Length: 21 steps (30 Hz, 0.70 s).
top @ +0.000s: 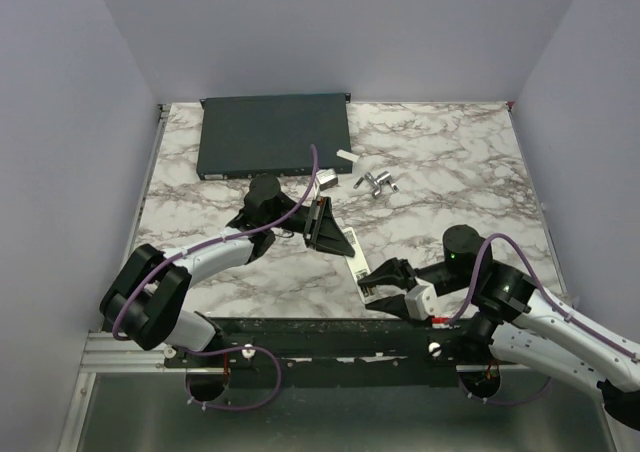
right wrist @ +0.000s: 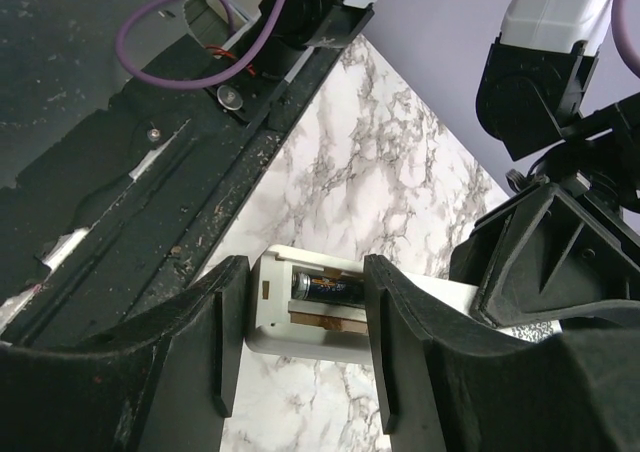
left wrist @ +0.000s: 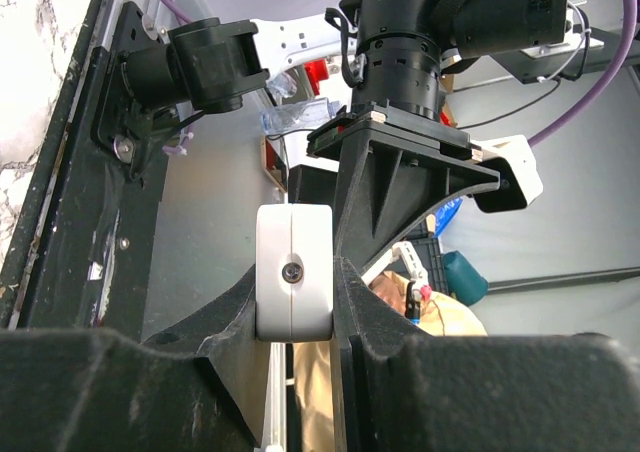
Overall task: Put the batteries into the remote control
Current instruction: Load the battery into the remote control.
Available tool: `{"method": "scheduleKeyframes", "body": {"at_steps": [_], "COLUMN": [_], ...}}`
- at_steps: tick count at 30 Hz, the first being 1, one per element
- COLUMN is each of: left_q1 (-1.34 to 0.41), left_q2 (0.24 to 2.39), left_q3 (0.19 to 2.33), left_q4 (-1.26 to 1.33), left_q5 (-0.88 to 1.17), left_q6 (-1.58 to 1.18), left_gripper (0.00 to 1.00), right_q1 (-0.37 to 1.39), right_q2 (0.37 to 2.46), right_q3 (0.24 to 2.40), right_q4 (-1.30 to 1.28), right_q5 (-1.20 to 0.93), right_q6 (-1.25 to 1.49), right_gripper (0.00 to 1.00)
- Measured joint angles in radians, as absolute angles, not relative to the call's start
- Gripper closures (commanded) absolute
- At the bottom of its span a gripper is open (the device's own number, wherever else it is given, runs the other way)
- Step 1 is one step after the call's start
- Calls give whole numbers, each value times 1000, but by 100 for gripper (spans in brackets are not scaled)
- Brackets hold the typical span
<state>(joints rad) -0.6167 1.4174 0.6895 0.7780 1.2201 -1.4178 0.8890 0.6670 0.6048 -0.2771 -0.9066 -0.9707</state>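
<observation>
Right wrist view showed a glossy dark cylindrical battery seated in the open bay of the white plastic remote control, near the veined marble table's front edge. The right gripper straddled it, matte black jaws apart; the left gripper clamped its rounded end.

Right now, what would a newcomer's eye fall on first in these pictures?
The white remote, its back open with one dark battery inside, shows between the right hand's spread fingers near the table's front edge. The left hand clamps its other end. A big dark box lies at the far edge.
</observation>
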Motion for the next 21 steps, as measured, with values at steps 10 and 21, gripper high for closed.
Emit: {"method": "scheduleKeyframes", "body": {"at_steps": [10, 21], "left_q1": [-617, -617], "left_q2": [1417, 1417], "left_q3": [689, 689], "left_q4": [780, 779], "left_q5": [1220, 1219], "left_q6": [-1419, -1417], "left_gripper": [100, 100], "right_q1": [889, 890], "right_q2": [667, 662], "right_q3": [612, 614], "right_q4": [-290, -295], "right_q5": [-899, -872], "right_q6": [-969, -933], "right_gripper": [47, 46]}}
